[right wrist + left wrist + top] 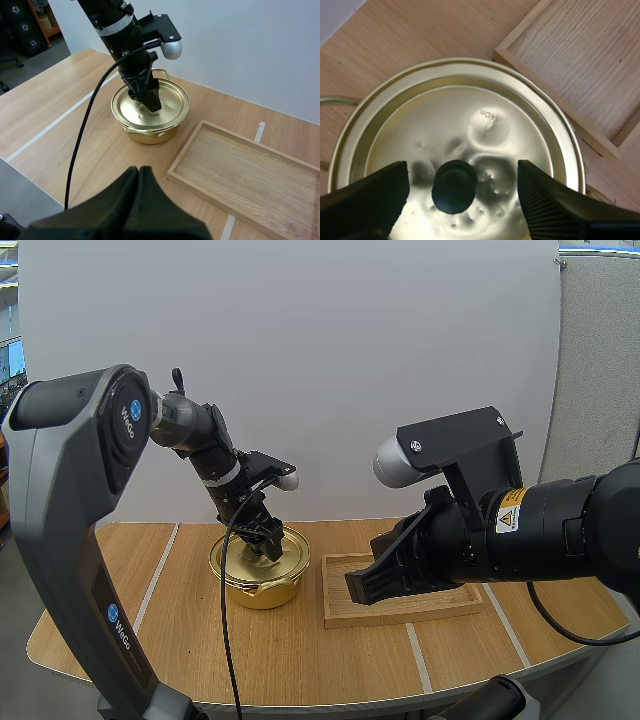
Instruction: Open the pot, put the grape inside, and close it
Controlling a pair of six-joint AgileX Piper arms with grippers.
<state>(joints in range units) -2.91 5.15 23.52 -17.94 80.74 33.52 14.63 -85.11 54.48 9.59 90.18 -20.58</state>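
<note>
A gold pot [256,587] stands on the wooden table with its lid [485,115] on. My left gripper [462,170] is low over the lid, open, with one finger on each side of the black knob [454,186] and not touching it. The high view has this gripper [268,543] at the pot's top. My right gripper [140,173] is shut on nothing, its fingers lying together as one dark wedge. It hangs [362,588] above the near left end of the wooden tray [400,618], to the right of the pot [150,125].
The wooden tray [250,175] lies flat just right of the pot, its corner [580,60] close to the pot's rim. Bare table stretches in front of and left of the pot. The pot has a side handle [161,72] at its far side.
</note>
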